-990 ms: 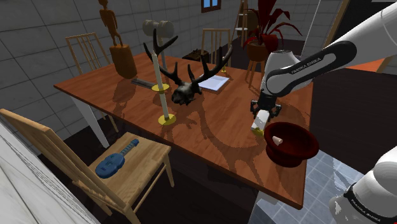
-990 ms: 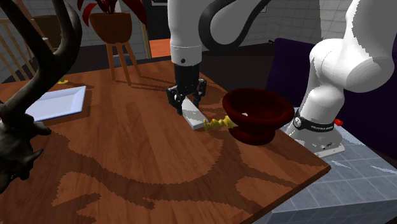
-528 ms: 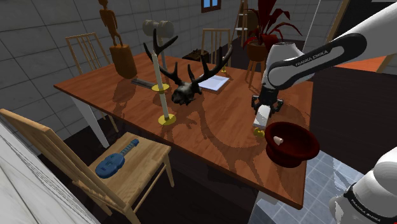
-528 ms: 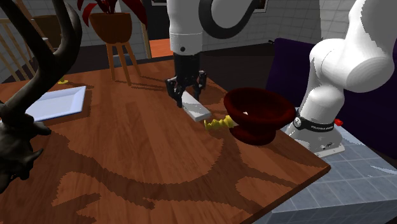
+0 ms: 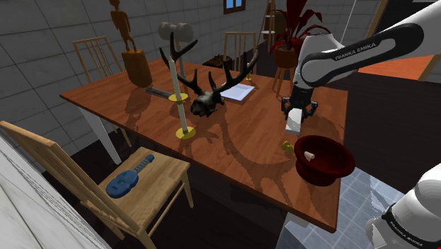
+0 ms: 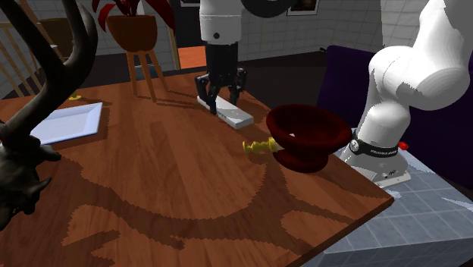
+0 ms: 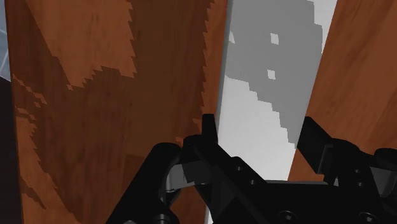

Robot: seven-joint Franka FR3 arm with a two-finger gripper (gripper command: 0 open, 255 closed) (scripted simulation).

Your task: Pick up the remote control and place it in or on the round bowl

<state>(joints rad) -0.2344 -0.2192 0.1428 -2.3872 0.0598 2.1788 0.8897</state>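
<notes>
The remote [image 6: 231,114] is a long, flat slab, pale grey to white, and the wrist view shows a few small lighter squares on its face. It hangs slanted in the gripper [image 6: 220,95] — the black fingers [image 7: 210,130] are clamped on its long sides near one end, and the far end dips toward the wooden table [image 6: 167,174]. It seems to be clear of the wood, though the low end may be close to it. Near it, toward the second exterior view's right, stands the dark red round bowl [image 6: 299,148] — a small yellow object [image 6: 259,145] lies on the table beside its foot. A small white piece [image 5: 308,153] sits inside the bowl.
</notes>
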